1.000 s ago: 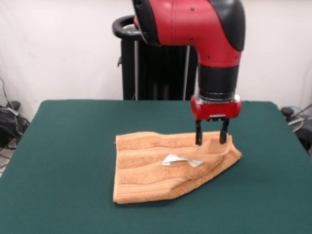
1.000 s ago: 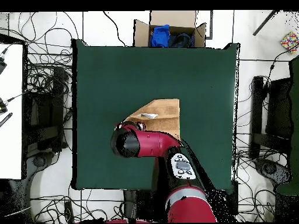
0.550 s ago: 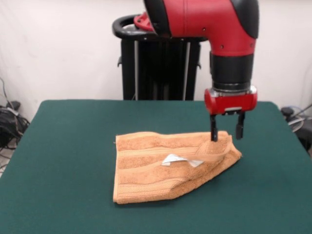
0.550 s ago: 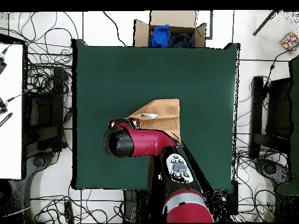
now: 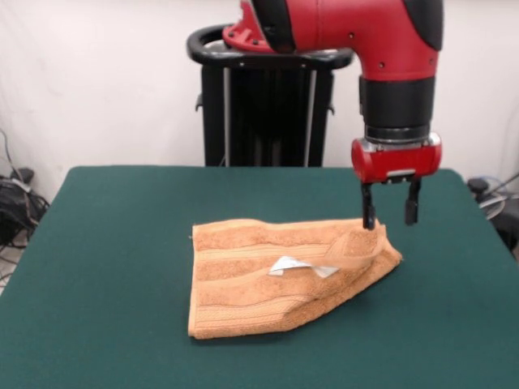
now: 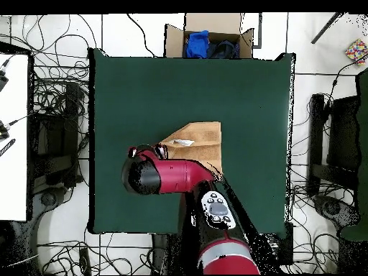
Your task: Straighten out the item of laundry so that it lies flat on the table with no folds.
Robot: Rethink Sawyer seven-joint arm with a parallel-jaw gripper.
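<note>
Front view showing the orange-tan towel (image 5: 284, 275) lying folded near the middle of the green worktop (image 5: 105, 267), care tag (image 5: 290, 265) uppermost. Gripper (image 5: 391, 212) hovering just above the towel's folded-over corner, jaws spread and empty. Judging the step as lining up a grasp; next, lowering onto that corner, pinching it, and drawing the fold outward from the towel.

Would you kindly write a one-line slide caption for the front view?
Open hand of the red arm poised above the folded corner of a rumpled orange-tan terry towel on the dark green felt table.
</note>
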